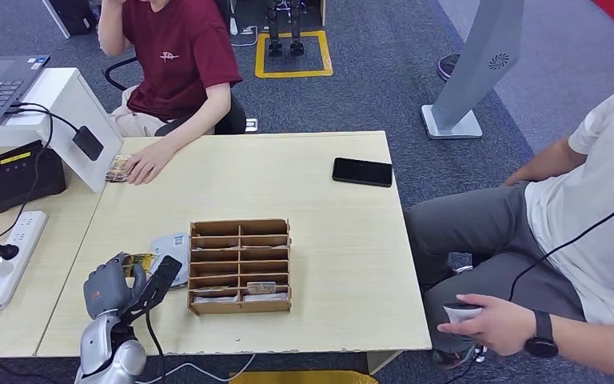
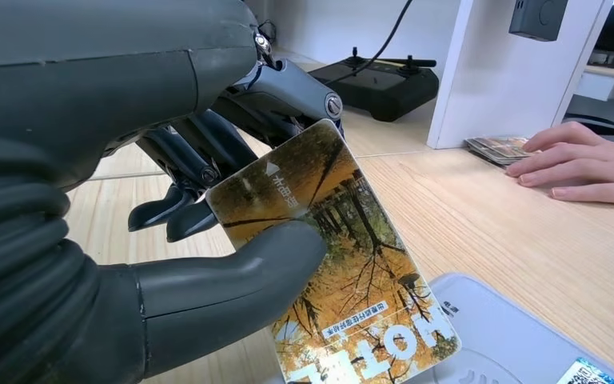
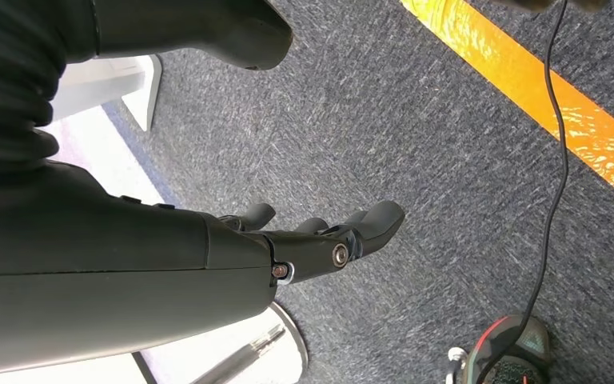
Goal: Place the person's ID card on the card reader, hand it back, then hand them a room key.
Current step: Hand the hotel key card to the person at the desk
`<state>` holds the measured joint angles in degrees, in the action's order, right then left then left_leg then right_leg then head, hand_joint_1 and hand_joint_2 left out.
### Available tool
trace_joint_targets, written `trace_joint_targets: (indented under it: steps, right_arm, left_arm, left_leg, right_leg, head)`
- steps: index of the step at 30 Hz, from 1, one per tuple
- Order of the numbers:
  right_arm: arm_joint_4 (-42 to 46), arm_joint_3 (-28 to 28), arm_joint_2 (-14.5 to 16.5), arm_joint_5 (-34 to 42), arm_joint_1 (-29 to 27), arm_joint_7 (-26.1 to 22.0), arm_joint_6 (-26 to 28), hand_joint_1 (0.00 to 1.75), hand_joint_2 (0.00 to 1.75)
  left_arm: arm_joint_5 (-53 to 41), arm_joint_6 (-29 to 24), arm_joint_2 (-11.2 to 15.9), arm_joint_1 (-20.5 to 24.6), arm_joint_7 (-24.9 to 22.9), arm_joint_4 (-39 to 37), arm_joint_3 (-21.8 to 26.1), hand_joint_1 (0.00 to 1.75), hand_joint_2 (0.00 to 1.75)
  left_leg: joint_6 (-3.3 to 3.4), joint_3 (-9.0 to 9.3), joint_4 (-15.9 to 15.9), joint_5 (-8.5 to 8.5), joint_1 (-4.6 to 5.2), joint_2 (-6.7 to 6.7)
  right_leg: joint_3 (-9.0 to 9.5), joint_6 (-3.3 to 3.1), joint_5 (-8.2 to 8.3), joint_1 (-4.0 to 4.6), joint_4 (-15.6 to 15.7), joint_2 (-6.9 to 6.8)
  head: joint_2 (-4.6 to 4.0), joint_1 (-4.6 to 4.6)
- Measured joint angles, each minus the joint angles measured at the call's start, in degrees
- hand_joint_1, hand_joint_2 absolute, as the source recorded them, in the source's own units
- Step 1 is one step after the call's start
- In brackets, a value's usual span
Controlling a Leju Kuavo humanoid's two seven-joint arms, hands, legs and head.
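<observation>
My left hand (image 1: pixel 114 290) pinches a card (image 2: pixel 344 264) between thumb and fingers; the card bears an autumn forest picture and the word HOTEL. It is tilted, its lower edge just over the white card reader (image 2: pixel 512 336). The reader (image 1: pixel 173 245) lies on the table left of the wooden compartment box (image 1: pixel 240 266), which has cards (image 1: pixel 261 287) in its front slots. The person in the red shirt rests a hand (image 1: pixel 148 166) on a small stack of cards (image 1: pixel 117 168) at the far left. My right hand (image 3: pixel 320 240) hangs over the carpet, holding nothing.
A black phone (image 1: pixel 361 171) lies near the table's right edge. A white stand (image 1: pixel 76 128), a black terminal (image 1: pixel 17 174) and a power strip (image 1: pixel 12 256) sit on the side desk to the left. A second person (image 1: pixel 576 240) sits close on the right.
</observation>
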<state>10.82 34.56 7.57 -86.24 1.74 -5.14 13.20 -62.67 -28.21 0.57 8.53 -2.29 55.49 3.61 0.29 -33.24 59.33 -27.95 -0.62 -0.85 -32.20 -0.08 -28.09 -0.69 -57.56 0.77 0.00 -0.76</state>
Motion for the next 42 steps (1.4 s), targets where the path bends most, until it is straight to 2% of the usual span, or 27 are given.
trace_joint_targets:
  steps: [17,21,24,32,34,36,39,42]
  right_arm:
    - [0.00,0.00,-0.03,0.01,0.00,0.01,0.00,0.00,1.75]
    - [0.00,0.00,-0.03,0.02,0.00,0.17,0.01,0.00,1.75]
    - [0.00,0.00,-0.03,0.02,-0.01,0.18,0.05,0.00,1.75]
    - [0.00,0.00,-0.03,0.02,-0.02,0.18,0.07,0.00,1.75]
    - [0.00,0.00,-0.03,0.01,-0.02,0.17,0.17,0.00,1.75]
    - [0.00,0.00,-0.04,0.01,-0.02,0.17,0.42,0.00,1.75]
    - [0.00,-0.02,-0.07,0.01,-0.01,0.17,0.72,0.00,1.75]
    - [0.00,-0.02,-0.08,0.01,0.00,0.17,0.76,0.00,1.75]
  left_arm:
    - [0.38,0.56,-0.06,0.17,0.96,-0.22,-0.02,1.75,1.75]
    - [11.84,5.89,-0.48,0.14,5.84,1.92,-0.03,1.75,1.75]
    - [18.96,10.28,-0.59,0.03,6.36,6.19,-0.04,1.75,1.75]
    - [22.38,11.80,-0.55,-0.57,7.33,11.09,-0.10,1.75,1.75]
    - [29.38,13.29,-0.51,-0.61,10.34,12.30,-0.13,1.75,1.75]
    - [40.92,15.42,-0.35,-0.34,13.42,14.73,-0.13,1.75,1.75]
    - [56.96,17.51,0.39,1.67,15.17,19.22,-0.13,1.75,1.75]
    - [61.46,17.76,0.74,2.83,15.54,20.78,-0.13,1.75,1.75]
  left_leg:
    - [0.00,0.00,0.00,0.00,0.00,0.00]
    - [0.01,0.00,0.00,0.00,0.00,-0.02]
    - [0.01,0.00,0.00,0.01,0.00,-0.01]
    - [0.01,-0.02,0.01,0.01,0.00,0.00]
    - [0.01,-0.03,0.01,0.01,-0.01,-0.01]
    - [0.01,-0.04,0.01,0.01,-0.01,-0.01]
    - [-0.03,-0.05,0.01,0.04,-0.01,-0.02]
    - [-0.05,-0.05,0.02,0.06,-0.02,-0.02]
  right_leg:
    - [0.00,0.00,0.00,0.00,0.00,0.00]
    - [0.01,0.00,0.00,0.00,0.00,-0.01]
    - [0.01,-0.01,0.01,0.00,0.00,0.00]
    - [-0.02,-0.01,0.01,0.00,0.00,0.01]
    - [-0.04,-0.01,0.01,0.00,0.00,0.00]
    - [-0.05,-0.01,0.01,0.01,0.00,0.00]
    - [-0.06,-0.02,0.02,0.02,0.00,-0.01]
    - [-0.06,-0.03,0.03,0.02,0.00,-0.02]
  head:
    - [0.00,0.00]
    - [0.00,0.01]
    - [0.00,0.01]
    - [0.00,0.00]
    - [0.00,0.00]
    - [0.00,0.01]
    - [0.00,0.01]
    - [0.00,0.00]
